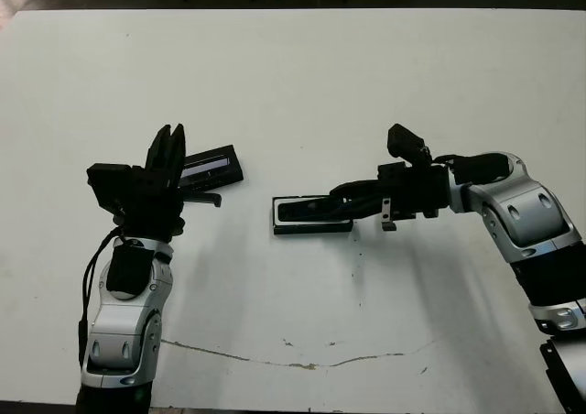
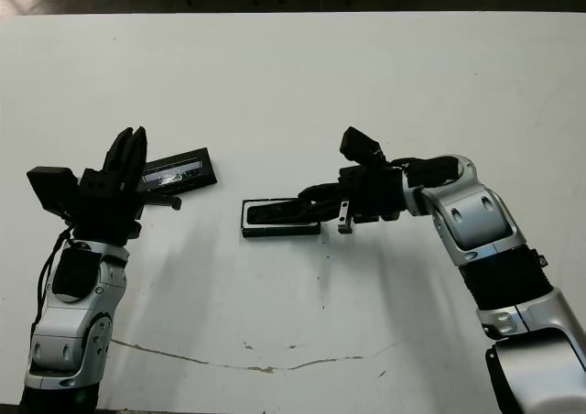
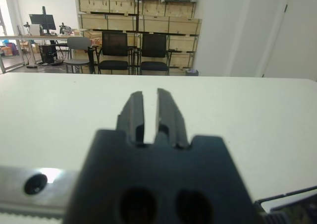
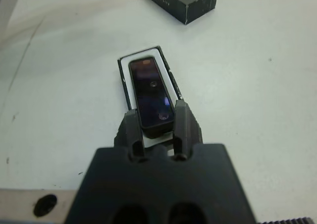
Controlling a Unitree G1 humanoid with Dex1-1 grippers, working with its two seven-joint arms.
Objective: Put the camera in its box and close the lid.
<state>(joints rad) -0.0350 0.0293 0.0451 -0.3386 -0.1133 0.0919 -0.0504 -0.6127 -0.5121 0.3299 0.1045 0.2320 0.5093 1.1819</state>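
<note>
The box (image 1: pixel 277 215), a shallow black tray with white lining (image 4: pixel 124 80), lies mid-table. Inside it rests the slim black camera (image 4: pixel 148 87), also seen from the head (image 1: pixel 311 211). My right gripper (image 4: pixel 154 110) reaches in from the right, low over the box, with its fingers (image 4: pixel 181 122) shut on the camera's near end. The lid (image 1: pixel 215 167), a black slab with a shiny strip, lies to the box's left, separate from it. My left gripper (image 1: pixel 169 141) hovers just left of the lid, fingers (image 3: pixel 168 112) nearly together and holding nothing.
A thin dark crack line (image 1: pixel 293 363) runs across the white table near its front edge. Beyond the table's far edge, the left wrist view shows chairs (image 3: pixel 115 50) and wooden shelving (image 3: pixel 138 16).
</note>
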